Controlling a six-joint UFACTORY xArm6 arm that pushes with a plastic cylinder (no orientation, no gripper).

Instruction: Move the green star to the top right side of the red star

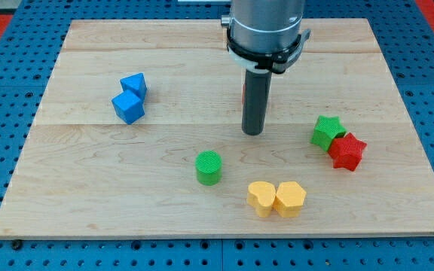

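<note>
The green star (326, 131) lies at the view's right, touching the upper left side of the red star (346, 151). My tip (253, 132) rests on the board about a hundred pixels to the left of the green star, level with it. The rod rises straight up to the arm's grey wrist. A sliver of a red block (244, 93) shows behind the rod; its shape is hidden.
A green cylinder (209, 167) stands below and left of the tip. A yellow heart and a yellow hexagon touch near the bottom edge. Two blue blocks (130, 98) touch at the upper left. The wooden board (89, 188) sits on a blue pegboard.
</note>
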